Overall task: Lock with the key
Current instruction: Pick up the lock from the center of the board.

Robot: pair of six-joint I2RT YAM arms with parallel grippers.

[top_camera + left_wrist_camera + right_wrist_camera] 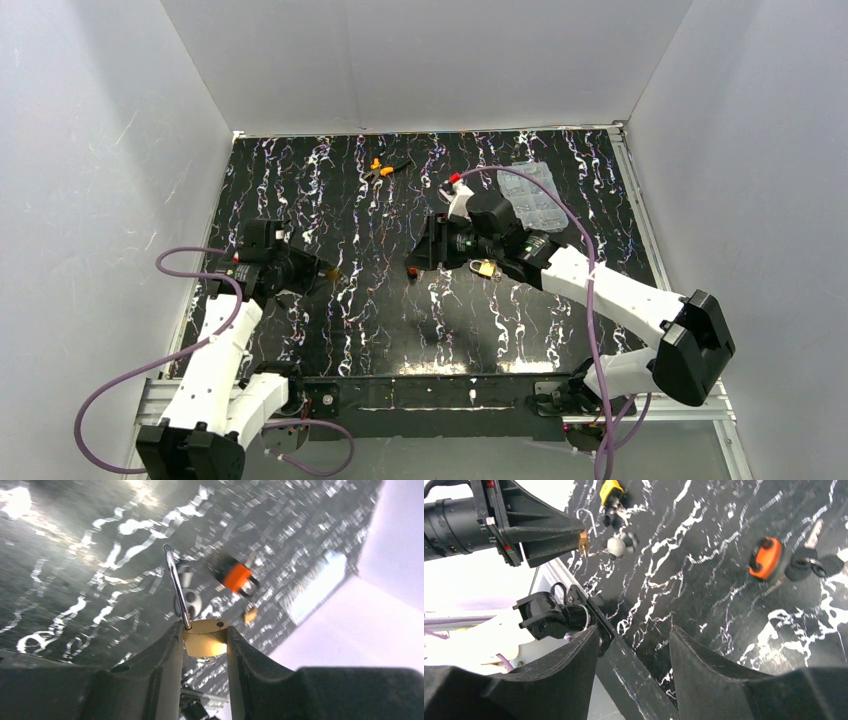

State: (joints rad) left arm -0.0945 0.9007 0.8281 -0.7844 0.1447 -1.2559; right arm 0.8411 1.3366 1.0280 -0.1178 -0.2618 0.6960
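Risking a slip first: pinching the lock [206, 642] just by its flat sides in the left claw [204, 630], so maybe twisting or dropping when a key pushes in. Risking a miss too: leaving the key [380, 168] lying on the surface [330, 200] near the middle, so needing a clean pick-up off a flat, shiny top. Maybe bumping the open loop [174, 580] sticking out of the lock. Maybe hiding the keyhole deep between the fingers, making it hard to reach.

Holding the lock clamped tight in the left claw, up off the surface on the left side. Reaching the left arm forward and pointing it toward the middle. Stretching the right arm from the near right corner toward the middle, tipping low. Spreading the right claw [633, 630] apart, gripping nothing, facing left toward the lock.
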